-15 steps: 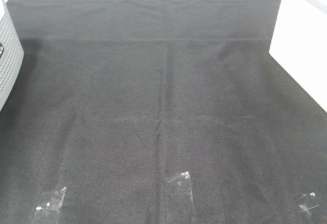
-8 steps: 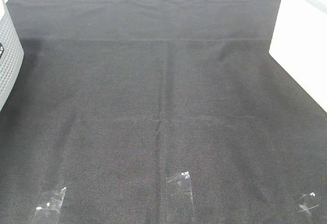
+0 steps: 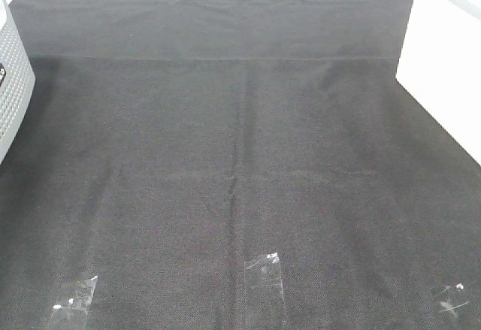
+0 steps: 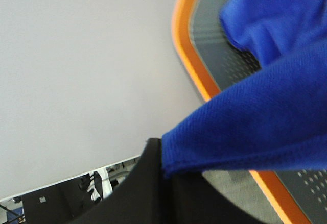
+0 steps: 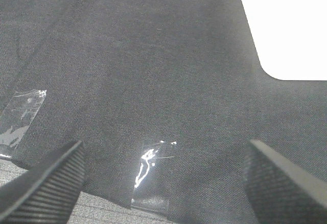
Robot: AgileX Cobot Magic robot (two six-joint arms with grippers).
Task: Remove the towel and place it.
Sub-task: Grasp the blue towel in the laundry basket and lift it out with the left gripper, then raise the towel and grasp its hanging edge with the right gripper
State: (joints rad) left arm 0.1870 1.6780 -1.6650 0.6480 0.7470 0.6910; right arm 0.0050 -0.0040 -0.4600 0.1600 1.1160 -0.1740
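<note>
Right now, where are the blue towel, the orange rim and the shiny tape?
Bright blue microfibre towel (image 4: 265,117): left wrist view, on its stretched fold.
Orange plastic rim (image 4: 182,35): left wrist view, its curved corner.
Clear shiny tape strip (image 3: 264,273): exterior high view, its middle.

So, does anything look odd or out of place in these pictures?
Only small things. The towel is bunched up, not flat, over an orange-rimmed grey perforated surface. On the black cloth, the clear tape pieces look crinkled. Nothing looks spilled or broken.
</note>
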